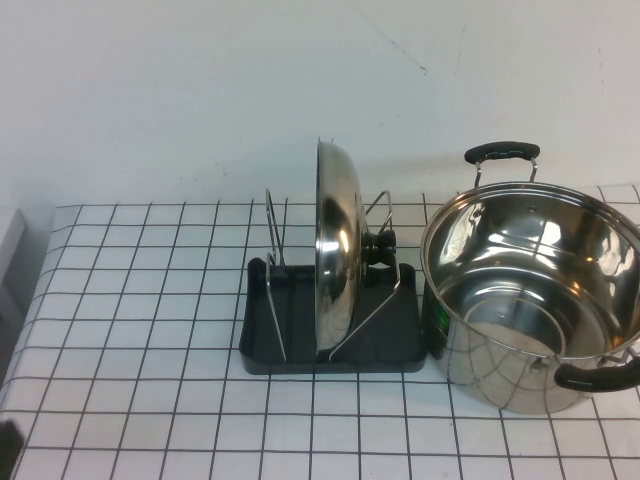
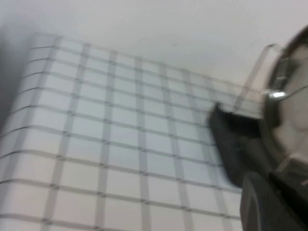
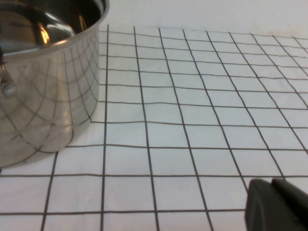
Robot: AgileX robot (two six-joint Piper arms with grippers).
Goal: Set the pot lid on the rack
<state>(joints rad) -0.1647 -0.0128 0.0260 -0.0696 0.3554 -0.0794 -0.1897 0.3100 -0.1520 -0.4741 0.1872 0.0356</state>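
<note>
The dark left gripper (image 2: 276,204) and dark right gripper (image 3: 279,207) are closed, the right one apparently parked low.

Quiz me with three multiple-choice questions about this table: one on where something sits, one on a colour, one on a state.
1. Where is the pot lid?
A. On the pot
B. Standing on edge in the rack
C. Flat on the tablecloth

2. What colour is the lid's knob?
A. Red
B. White
C. Black

3. What is inside the pot?
A. Nothing
B. A ladle
C. The lid

Answers:
1 B, the lid stands upright between the wire loops.
2 C, the knob is dark against the steel and points toward the pot.
3 A, its bare steel bottom shows.

Both grippers, left and right, are shut and hold nothing, near the table's front.
</note>
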